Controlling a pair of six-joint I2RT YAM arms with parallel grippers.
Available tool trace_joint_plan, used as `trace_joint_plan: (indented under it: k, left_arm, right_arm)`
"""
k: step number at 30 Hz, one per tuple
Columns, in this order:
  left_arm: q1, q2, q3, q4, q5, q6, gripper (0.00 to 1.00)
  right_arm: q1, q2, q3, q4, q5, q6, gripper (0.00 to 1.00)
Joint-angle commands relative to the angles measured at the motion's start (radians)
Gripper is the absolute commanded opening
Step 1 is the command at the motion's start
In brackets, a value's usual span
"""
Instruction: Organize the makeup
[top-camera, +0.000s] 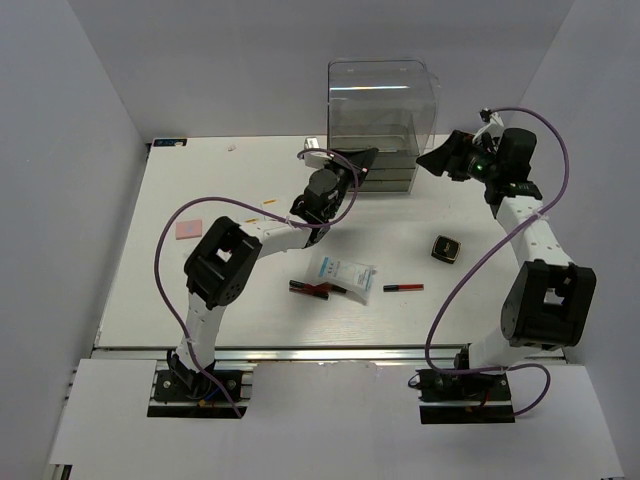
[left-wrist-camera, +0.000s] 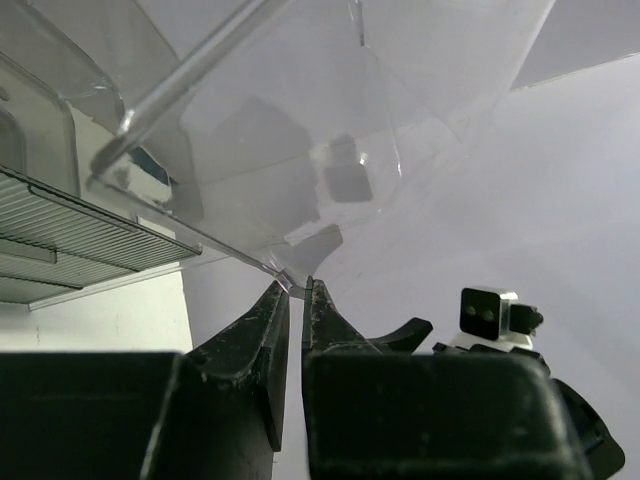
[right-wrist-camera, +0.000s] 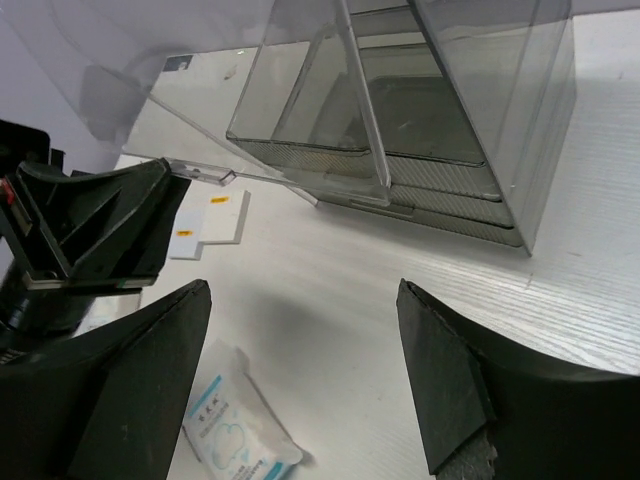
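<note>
Pinching raised clear lid (left-wrist-camera: 330, 120) of acrylic box (top-camera: 385, 120) w/ L gripper (left-wrist-camera: 297, 290), holding R gripper (right-wrist-camera: 302, 290) agape nearby, red-black stick (top-camera: 403, 287) lying long axis l-to-r.

Pink square (top-camera: 189, 229), black compact (top-camera: 446, 248), white-blue packets (top-camera: 343, 277), red-and-black stick (top-camera: 404, 287), clear box (top-camera: 385, 110)

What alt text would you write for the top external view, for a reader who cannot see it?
Two robot arms reach toward a clear drawer box at the far edge of a white table; the left gripper is at its front, the right gripper beside it. Packets, red-and-black sticks, a black compact and a pink square lie nearer.
</note>
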Motion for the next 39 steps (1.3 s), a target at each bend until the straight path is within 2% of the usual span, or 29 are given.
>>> trace_joint_plan:
  k: [1, 12, 18, 24, 27, 30, 32, 34, 39]
  left_arm:
    - [-0.006, -0.099, 0.051, 0.057, 0.039, 0.04, 0.0]
    - [-0.006, -0.1, 0.073, 0.049, 0.051, 0.04, 0.0]
    - [-0.007, -0.1, 0.081, 0.043, 0.057, 0.033, 0.0]
    - [-0.006, -0.103, 0.081, 0.022, 0.053, 0.033, 0.0]
    - [-0.006, -0.103, 0.081, 0.022, 0.049, 0.024, 0.0]
    - [-0.006, -0.106, 0.082, 0.002, 0.04, 0.021, 0.04]
    - [-0.006, -0.113, 0.081, -0.003, 0.039, 0.015, 0.11]
    - [-0.006, -0.116, 0.076, -0.007, 0.034, 0.009, 0.13]
    - [-0.007, -0.168, 0.03, -0.027, 0.043, 0.018, 0.39]
  right_arm:
    - [-0.01, 0.029, 0.061, 0.057, -0.054, 0.095, 0.8]
    - [-0.012, 0.184, 0.185, 0.181, -0.126, 0.317, 0.83]
    - [-0.012, 0.245, 0.246, 0.192, -0.131, 0.325, 0.82]
    - [-0.01, 0.25, 0.234, 0.284, -0.198, 0.364, 0.65]
    - [-0.012, 0.239, 0.213, 0.313, -0.218, 0.367, 0.61]
    - [-0.01, 0.228, 0.185, 0.393, -0.266, 0.391, 0.45]
    - [-0.012, 0.225, 0.174, 0.451, -0.292, 0.411, 0.4]
    - [-0.01, 0.224, 0.173, 0.462, -0.298, 0.416, 0.38]
    - [-0.01, 0.221, 0.177, 0.486, -0.303, 0.437, 0.35]
